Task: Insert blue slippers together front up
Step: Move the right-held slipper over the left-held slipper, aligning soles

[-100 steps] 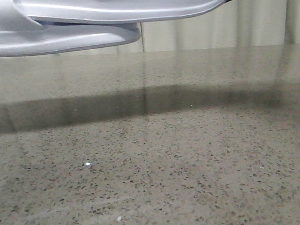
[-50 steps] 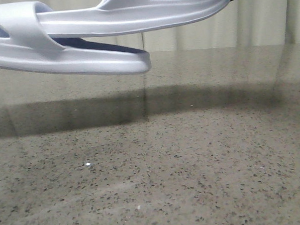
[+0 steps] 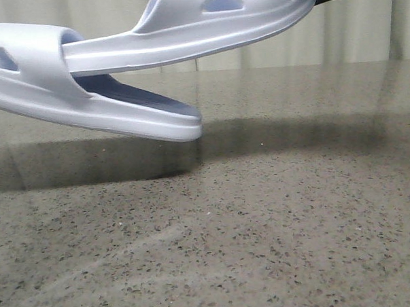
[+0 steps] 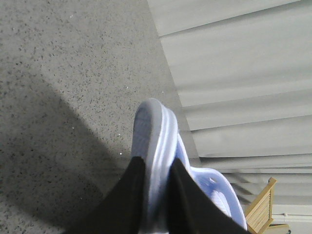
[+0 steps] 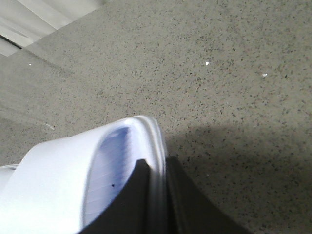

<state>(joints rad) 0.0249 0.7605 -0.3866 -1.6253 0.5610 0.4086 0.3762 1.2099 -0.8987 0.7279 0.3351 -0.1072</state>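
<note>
Speckled grey stone makes the table [image 3: 262, 226], and its surface below the slippers carries only their shadow, so there is free room to come down. Above the table, the lower slipper [image 3: 87, 107] hangs tilted, its end close over the stone; the left gripper [image 4: 155, 195] is clamped on its sole edge. The upper slipper [image 3: 206, 31] passes through the strap of the lower slipper, and the right gripper [image 5: 157, 195] pinches its rim. The moulded foam looks light and a little springy, so I judge the edge hold suitable. Beyond the table hangs a pale curtain [image 3: 336, 32].
</note>
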